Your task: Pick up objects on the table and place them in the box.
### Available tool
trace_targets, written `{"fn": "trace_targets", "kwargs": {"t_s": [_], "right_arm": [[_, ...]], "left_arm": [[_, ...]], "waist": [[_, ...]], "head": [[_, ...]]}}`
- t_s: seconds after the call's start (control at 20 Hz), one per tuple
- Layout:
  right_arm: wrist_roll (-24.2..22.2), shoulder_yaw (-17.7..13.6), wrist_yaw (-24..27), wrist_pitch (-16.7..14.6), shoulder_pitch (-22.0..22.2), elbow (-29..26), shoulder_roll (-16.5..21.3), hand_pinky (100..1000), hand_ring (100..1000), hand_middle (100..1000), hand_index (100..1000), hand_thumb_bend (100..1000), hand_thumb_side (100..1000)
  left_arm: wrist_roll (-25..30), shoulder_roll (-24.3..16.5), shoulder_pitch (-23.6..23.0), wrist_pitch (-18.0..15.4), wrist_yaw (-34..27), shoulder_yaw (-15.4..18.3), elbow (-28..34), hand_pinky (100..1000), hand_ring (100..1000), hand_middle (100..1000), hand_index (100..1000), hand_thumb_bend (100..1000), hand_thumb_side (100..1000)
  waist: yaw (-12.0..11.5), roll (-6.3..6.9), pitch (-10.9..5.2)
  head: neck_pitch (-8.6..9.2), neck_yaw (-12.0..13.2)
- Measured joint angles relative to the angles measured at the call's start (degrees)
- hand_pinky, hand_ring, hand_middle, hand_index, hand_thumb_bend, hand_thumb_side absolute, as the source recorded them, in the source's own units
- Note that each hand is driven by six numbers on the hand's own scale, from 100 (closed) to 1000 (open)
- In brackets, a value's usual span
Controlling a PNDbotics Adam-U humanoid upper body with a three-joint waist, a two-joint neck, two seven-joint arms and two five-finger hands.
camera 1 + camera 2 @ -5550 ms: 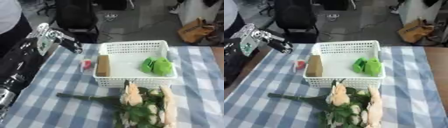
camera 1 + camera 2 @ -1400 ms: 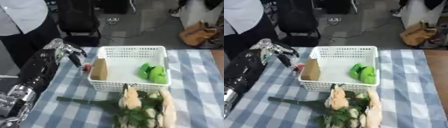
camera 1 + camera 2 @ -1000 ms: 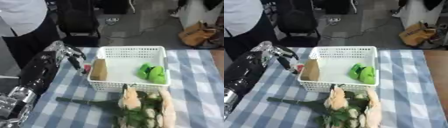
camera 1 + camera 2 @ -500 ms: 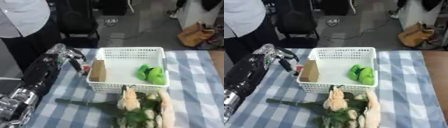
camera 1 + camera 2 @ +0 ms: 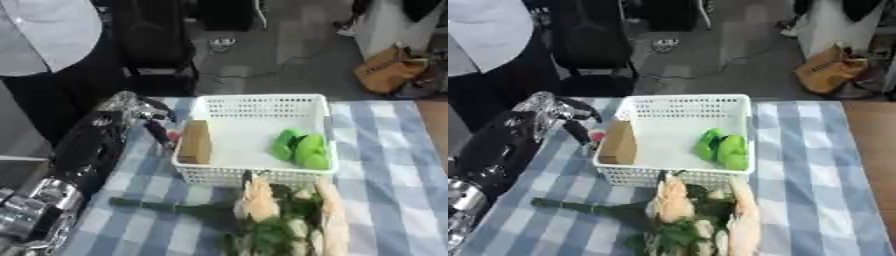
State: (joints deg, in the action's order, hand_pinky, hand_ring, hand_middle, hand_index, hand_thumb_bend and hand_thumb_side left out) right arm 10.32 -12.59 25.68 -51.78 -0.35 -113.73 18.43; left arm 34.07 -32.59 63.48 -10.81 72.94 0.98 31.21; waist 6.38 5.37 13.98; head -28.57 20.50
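A white mesh basket [image 5: 259, 102] stands at mid table. Inside it a tan block [image 5: 195, 142] leans at the left wall and a green thing [image 5: 301, 148] lies at the right. Just outside the basket's left wall a small red thing [image 5: 598, 135] lies on the cloth. My left hand [image 5: 143, 113] hangs right over it with fingers curled down toward it; whether they touch it I cannot tell. A bunch of pale flowers with green stems [image 5: 276, 212] lies in front of the basket. My right hand shows in neither view.
The table has a blue and white checked cloth [image 5: 394, 200]. A person in a white top stands at the far left, beyond the table. A black chair [image 5: 157, 45] and a brown bag [image 5: 389, 67] stand on the floor behind.
My left hand has come down and to the right, from above the table's left edge to the red thing beside the basket. The camera has tilted a little.
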Motion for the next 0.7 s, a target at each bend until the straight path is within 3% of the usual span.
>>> {"fn": "trace_targets", "kwargs": {"t_s": [0.7], "right_arm": [[-0.7, 0.6, 0.5, -0.1, -1.1, 0.0, 0.0, 676, 757, 604, 629, 100, 972]], "left_arm": [[0.5, 0.2, 0.7, 1.5, 3.7, 0.9, -1.2, 1000, 1000, 1000, 1000, 681, 555]], "waist": [[1.1, 0.48, 1.21]], "head": [[0.31, 1.1]]}}
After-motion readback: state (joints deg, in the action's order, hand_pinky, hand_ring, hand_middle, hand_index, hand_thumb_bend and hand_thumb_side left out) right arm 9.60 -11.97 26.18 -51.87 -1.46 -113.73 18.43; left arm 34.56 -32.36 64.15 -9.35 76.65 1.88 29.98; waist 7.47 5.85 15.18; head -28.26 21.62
